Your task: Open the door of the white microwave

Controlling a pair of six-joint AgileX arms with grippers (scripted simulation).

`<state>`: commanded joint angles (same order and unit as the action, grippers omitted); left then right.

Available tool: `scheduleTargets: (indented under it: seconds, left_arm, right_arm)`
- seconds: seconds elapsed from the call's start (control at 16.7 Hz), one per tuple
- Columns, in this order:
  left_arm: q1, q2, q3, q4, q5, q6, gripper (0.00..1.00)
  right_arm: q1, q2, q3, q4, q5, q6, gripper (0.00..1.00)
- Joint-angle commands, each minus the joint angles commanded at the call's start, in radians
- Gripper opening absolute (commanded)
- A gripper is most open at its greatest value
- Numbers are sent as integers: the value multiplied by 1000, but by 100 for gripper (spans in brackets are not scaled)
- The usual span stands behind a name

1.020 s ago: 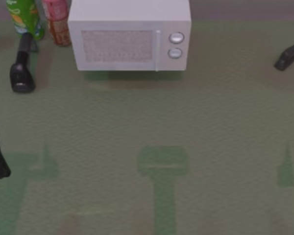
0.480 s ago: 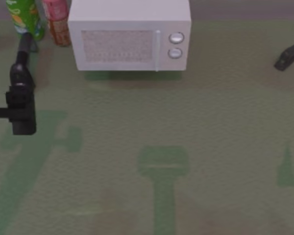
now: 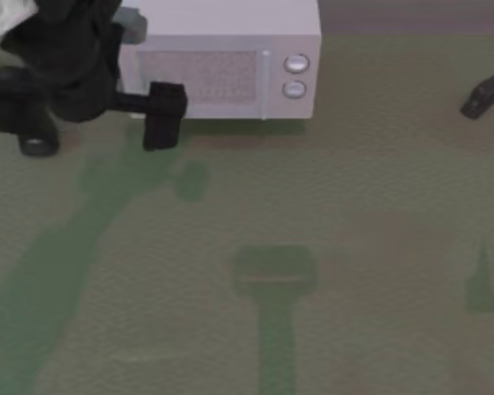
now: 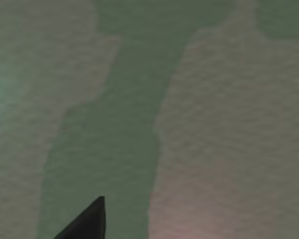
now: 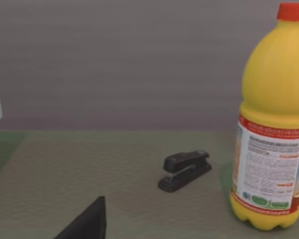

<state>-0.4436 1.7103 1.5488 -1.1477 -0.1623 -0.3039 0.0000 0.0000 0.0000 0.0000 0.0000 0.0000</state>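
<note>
— Starting up close: seeing what on the green table?

— Seeing a long dark shadow, now slanting up from the near left corner. Half a second ago, lying lower and farther left.

— And going farther back?

— Finding the left gripper, hanging just in front of the door, by its lower left corner. Touching or not, cannot tell. Having swung in from the table's left side, where it was hanging half a second ago.

— Open or shut?

— Cannot tell. Showing only as a black block from above, and as one dark tip in the left wrist view.

— Looking behind it now?

— Seeing the left arm, covering the far left corner and hiding the green and pink cans seen before. Still peeking out under it: the round end of a black thing.

— And the door?

— Still sitting shut, flat in the front of the white microwave, with the handle strip just beside the two knobs. Not moving at all. Standing at the far edge, a bit left of the middle.

— Over to the right?

— Spotting a black stapler, staying put at the far right.

— And the right gripper?

— Staying out of the top view. Open or shut, cannot tell. Facing the stapler and, nearer, a yellow bottle with a red cap.
</note>
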Motion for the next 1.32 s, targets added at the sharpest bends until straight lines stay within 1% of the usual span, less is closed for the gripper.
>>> scheduleTargets:
  seconds: [0.3, 0.54, 0.72, 0.96, 1.32]
  left_arm:
    - [-107, 406, 507, -205, -67, -117, 100]
    - [-171, 611, 869, -273, -113, -208, 100]
    - [-205, 697, 1066, -284, -139, -264, 100]
    - [-225, 737, 1181, -277, -155, -301, 100]
    - [-220, 733, 1177, -274, -154, -299, 100]
  right_arm:
    - [0, 0, 0, 0, 0, 0, 100]
    - [0, 0, 0, 0, 0, 0, 100]
    - [0, 0, 0, 0, 0, 0, 100]
    - [0, 0, 0, 0, 0, 0, 100]
    - [0, 0, 0, 0, 0, 0, 100]
